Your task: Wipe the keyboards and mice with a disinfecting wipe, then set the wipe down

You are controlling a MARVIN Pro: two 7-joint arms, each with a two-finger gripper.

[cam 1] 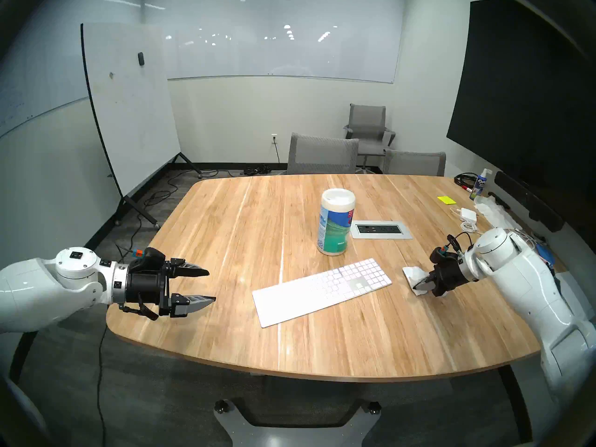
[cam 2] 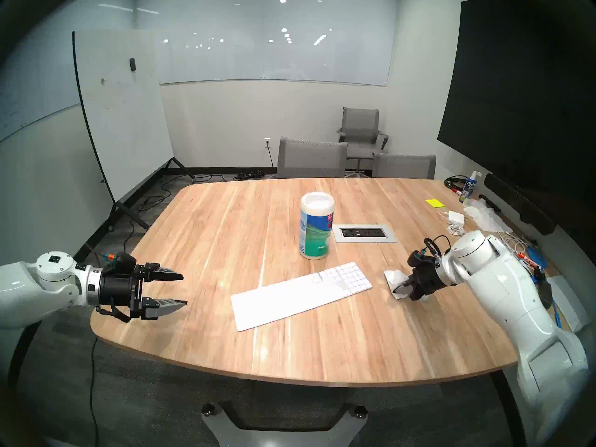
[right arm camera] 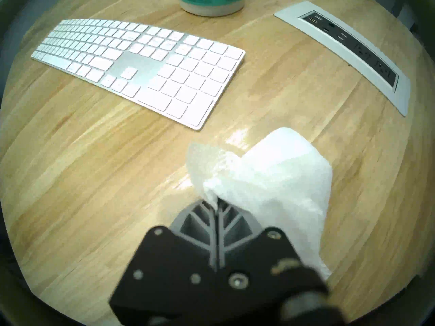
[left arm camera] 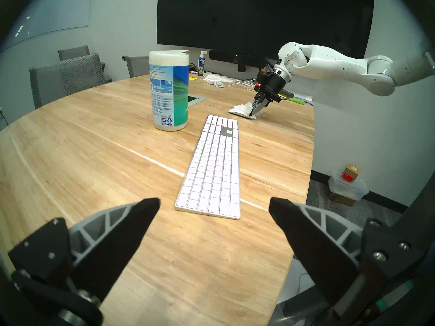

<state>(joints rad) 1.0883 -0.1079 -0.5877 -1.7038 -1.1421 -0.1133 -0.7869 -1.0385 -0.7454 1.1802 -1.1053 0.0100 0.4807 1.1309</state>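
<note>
The left gripper (cam 1: pixel 211 285) hangs over the table's (cam 1: pixel 225 217) near-left edge, jaws spread wide and empty. The keyboard (cam 1: pixel 322 291) lies flat at centre, its long axis running from near-left to far-right, number pad at the right end. Behind it stands a wipes canister (cam 1: pixel 336 223), label unreadable. Just right of the keyboard, the right gripper (cam 1: pixel 421 283) pinches the white wipe (cam 1: pixel 412 273), draped on something white and low that cannot be identified.
</note>
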